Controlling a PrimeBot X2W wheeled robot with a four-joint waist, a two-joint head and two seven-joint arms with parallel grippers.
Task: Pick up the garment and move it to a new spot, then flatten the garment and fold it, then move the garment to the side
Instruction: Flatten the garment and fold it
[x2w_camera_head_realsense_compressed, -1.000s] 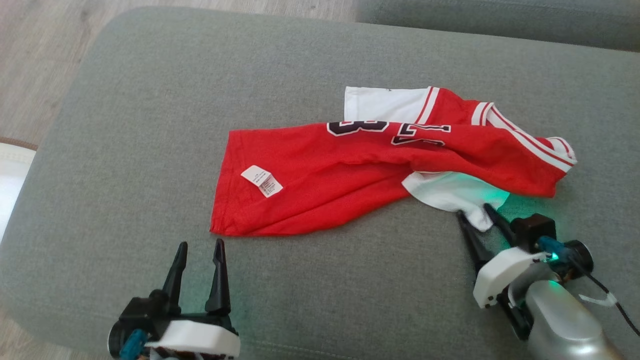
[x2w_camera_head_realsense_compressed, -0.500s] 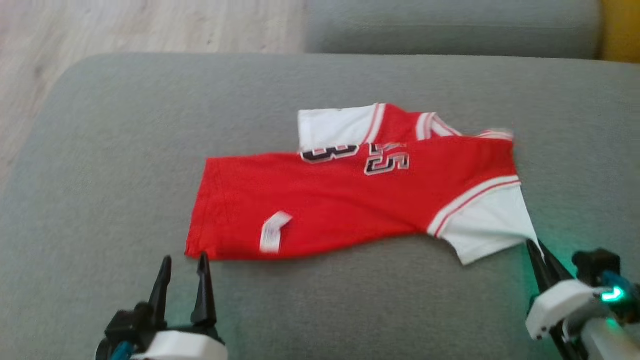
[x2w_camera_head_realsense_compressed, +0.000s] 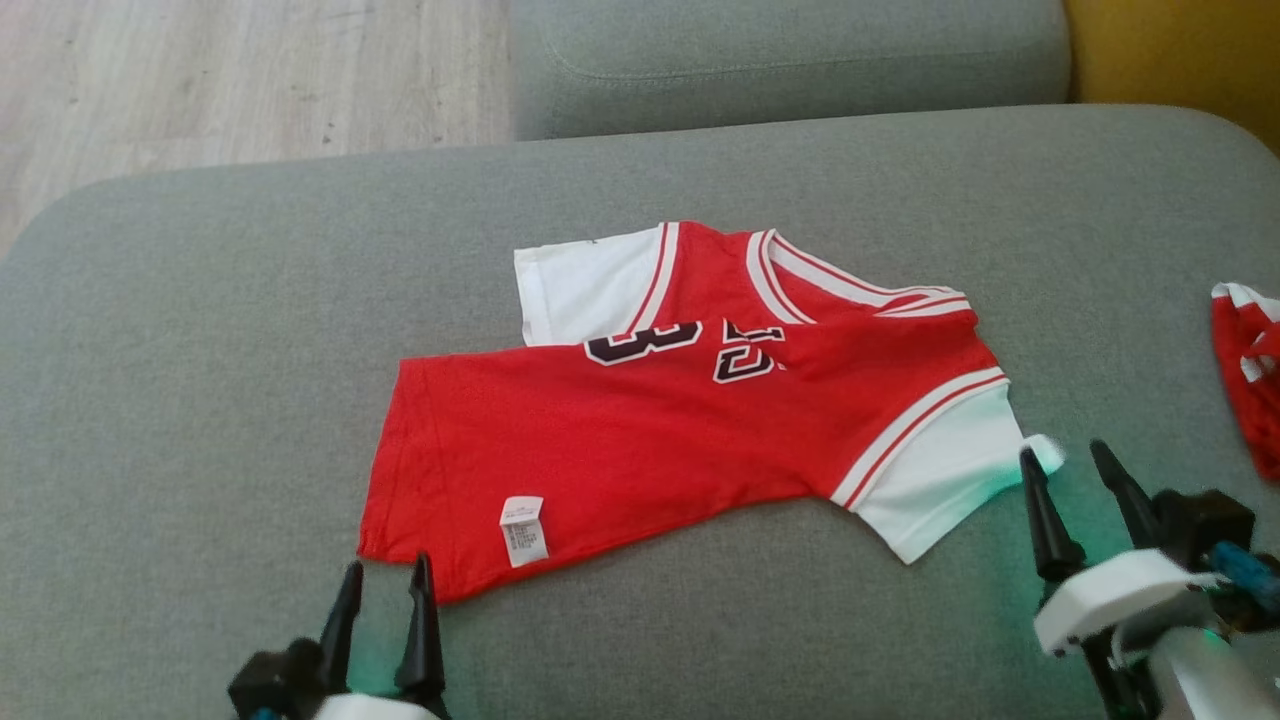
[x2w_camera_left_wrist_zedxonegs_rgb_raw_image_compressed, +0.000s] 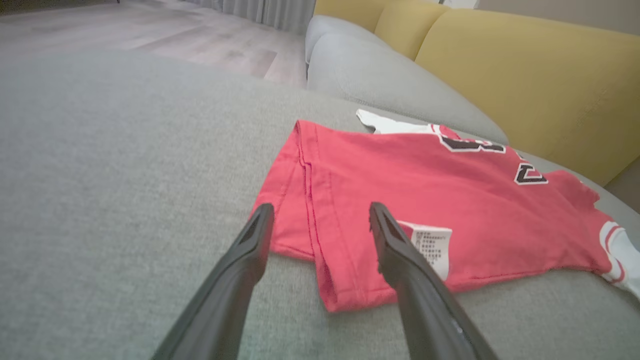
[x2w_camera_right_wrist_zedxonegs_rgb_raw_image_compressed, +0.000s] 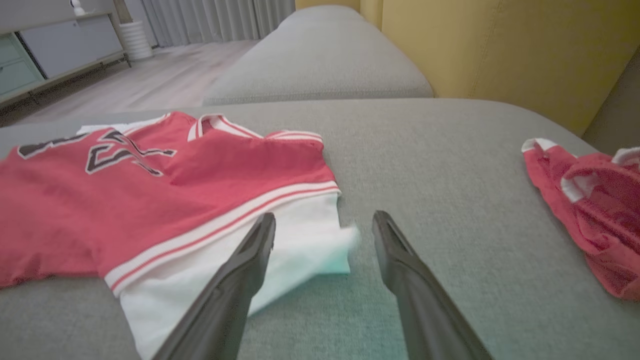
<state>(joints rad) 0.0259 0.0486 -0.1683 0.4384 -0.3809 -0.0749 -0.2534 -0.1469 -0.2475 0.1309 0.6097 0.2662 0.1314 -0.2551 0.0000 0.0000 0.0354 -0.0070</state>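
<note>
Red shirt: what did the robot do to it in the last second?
The right end effector pinched the white sleeve, pulled it out sideways so the crumpled red shirt flattened, then let go; its jaws now stand open with the sleeve's tip between them. The left end effector stayed open by the hem.

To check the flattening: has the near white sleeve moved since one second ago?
Yes. Measured against the far white sleeve, the near white sleeve has gone toward the robot's right, out from under the red body, and lies flat.
</note>
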